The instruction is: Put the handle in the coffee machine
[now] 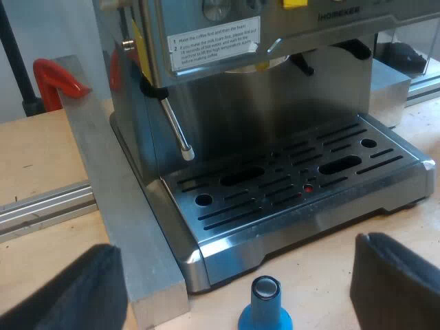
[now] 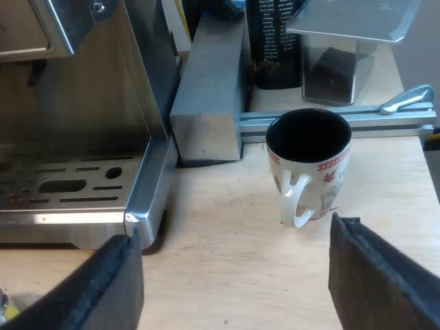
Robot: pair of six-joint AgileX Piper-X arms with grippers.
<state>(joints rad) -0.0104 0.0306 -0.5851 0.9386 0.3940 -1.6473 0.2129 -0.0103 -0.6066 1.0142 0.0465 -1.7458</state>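
One machine: the espresso machine [image 1: 275, 117] stands on the desk [image 2: 227, 275], with its drip tray [image 1: 289, 179] facing both tools and its steam wand [image 1: 175, 127] hanging over the tray's edge.
Handle: honestly can't tell where it is.
Left tool: the left tool [image 1: 237, 247] is released, fingers spread wide, holding and touching nothing.
Left tool vs machine: it's just off the drip tray's front edge. A blue tamper [image 1: 265, 306] stands upright on the desk between the fingers, clear of both.
Right tool: the right tool [image 2: 232, 230] is released too, wide open and empty.
Right tool vs machine: it's near the tray's corner. An upright mug [image 2: 309, 158] sits ahead of the fingers, apart from the machine.
Arm pose: both wrists are tilted down over the desk.
Extras: a metal block [image 1: 117, 206] sits against the machine's side.
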